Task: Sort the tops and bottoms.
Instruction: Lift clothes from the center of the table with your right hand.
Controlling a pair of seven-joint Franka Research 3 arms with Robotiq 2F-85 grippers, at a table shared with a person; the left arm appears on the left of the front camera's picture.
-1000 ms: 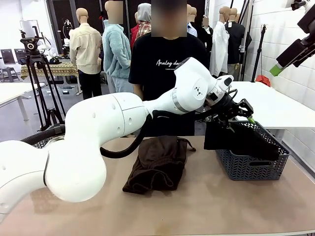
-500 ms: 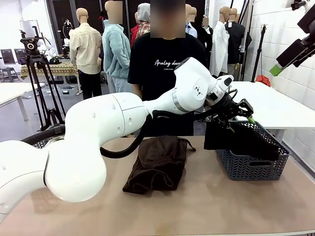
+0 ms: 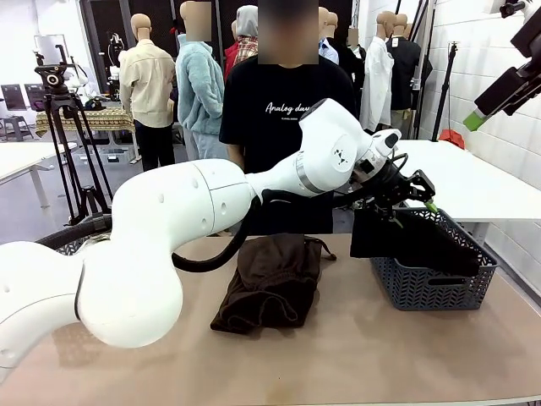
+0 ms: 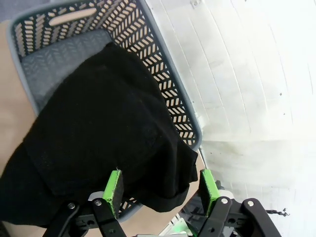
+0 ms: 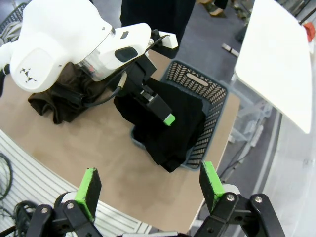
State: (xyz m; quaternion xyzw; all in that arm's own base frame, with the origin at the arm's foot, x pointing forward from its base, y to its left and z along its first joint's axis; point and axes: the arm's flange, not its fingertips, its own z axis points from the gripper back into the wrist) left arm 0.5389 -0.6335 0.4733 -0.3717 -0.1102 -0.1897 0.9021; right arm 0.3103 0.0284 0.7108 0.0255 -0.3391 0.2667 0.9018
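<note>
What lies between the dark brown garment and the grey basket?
In the front view, the table between the dark brown garment and the grey basket is bare; a black garment hangs over the basket's rim on that side.

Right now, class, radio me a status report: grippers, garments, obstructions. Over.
Left gripper open over black garment, draped across grey basket's rim. Right gripper open, raised high. Brown drawstring garment folded on table, not yet sorted. Left arm crosses above it.

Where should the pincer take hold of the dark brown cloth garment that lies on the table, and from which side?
Probably from straight above, pinching the raised fold near the middle of the dark brown cloth garment. It lies flat and limp on the tan table, so no edge stands up for a side approach.
</note>
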